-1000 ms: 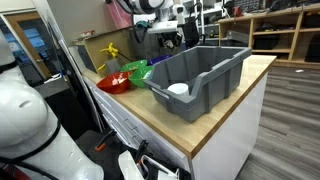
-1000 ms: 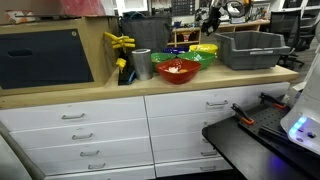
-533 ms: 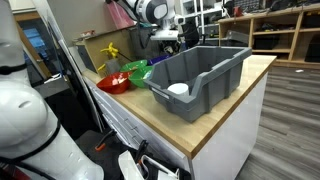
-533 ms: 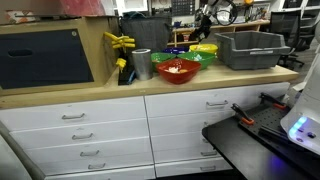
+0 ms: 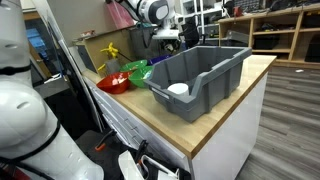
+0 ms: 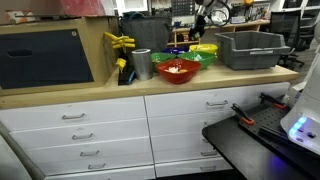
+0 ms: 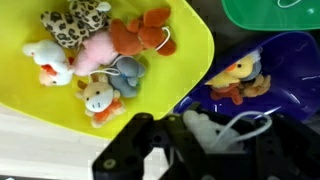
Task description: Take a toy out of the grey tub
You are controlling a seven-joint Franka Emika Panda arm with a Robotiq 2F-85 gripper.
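The grey tub [image 5: 205,68] stands on the wooden counter and also shows in an exterior view [image 6: 250,48]. A white object [image 5: 178,89] lies inside it near the dipped end. My gripper [image 7: 192,142] is shut on a small white toy [image 7: 203,127] with a white loop. It hangs above the edge between a yellow bowl [image 7: 180,50] and a blue bowl [image 7: 205,92]. In an exterior view the gripper [image 5: 166,38] is behind the tub's far end, over the bowls.
The yellow bowl holds several plush animals [image 7: 95,50]. The blue bowl holds a yellow-orange duck toy [image 7: 240,78]. A green bowl [image 7: 270,12] sits beside it. A red bowl [image 5: 113,82] and a metal can [image 6: 141,64] stand further along the counter.
The gripper has moved a little away from the tub and lower, toward the bowls, still holding the white toy.
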